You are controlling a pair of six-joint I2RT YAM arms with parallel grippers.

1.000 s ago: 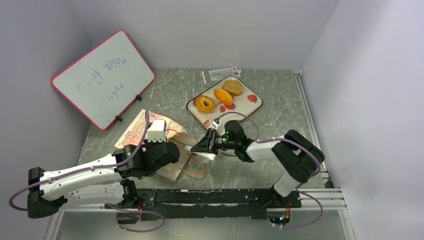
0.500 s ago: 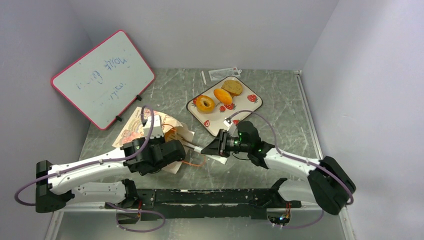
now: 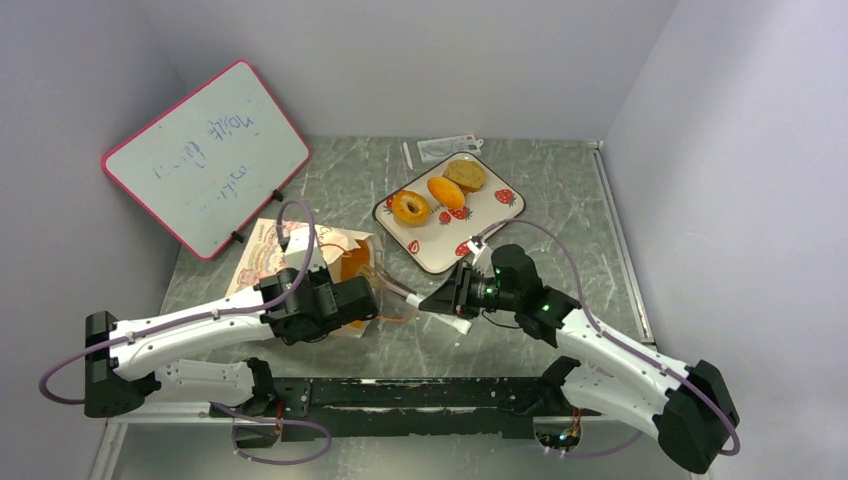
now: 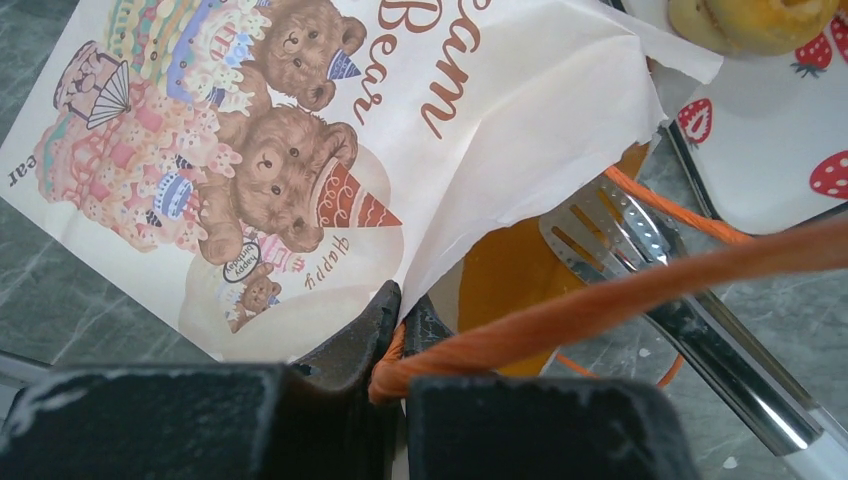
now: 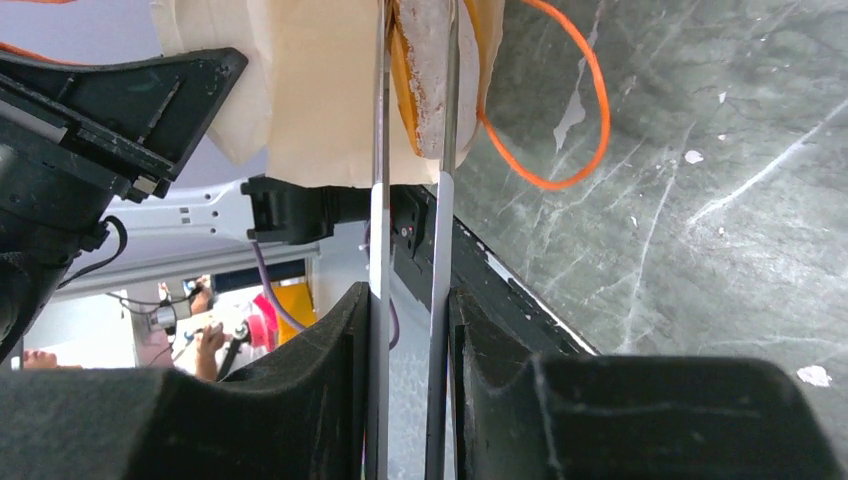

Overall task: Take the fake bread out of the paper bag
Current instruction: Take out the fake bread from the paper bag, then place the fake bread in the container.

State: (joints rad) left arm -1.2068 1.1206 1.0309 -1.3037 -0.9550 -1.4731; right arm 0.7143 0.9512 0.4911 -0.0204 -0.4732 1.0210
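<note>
The paper bag, cream with a bear print, lies on its side; its mouth faces right. My left gripper is shut on the bag's mouth edge and orange cord handle, seen close in the left wrist view. My right gripper is shut on metal tongs. The tong blades clamp the long orange loaf at the bag's mouth. The loaf shows orange inside the mouth. The doughnut, oval bun and tan bun lie on the strawberry tray.
A pink-framed whiteboard leans at the back left. A clear plastic item lies behind the tray. The black mounting rail runs along the near edge. Walls close in left, back and right.
My right arm has drawn back to the right with the tongs. My left gripper still holds the bag's mouth, and the orange loaf now shows there.
</note>
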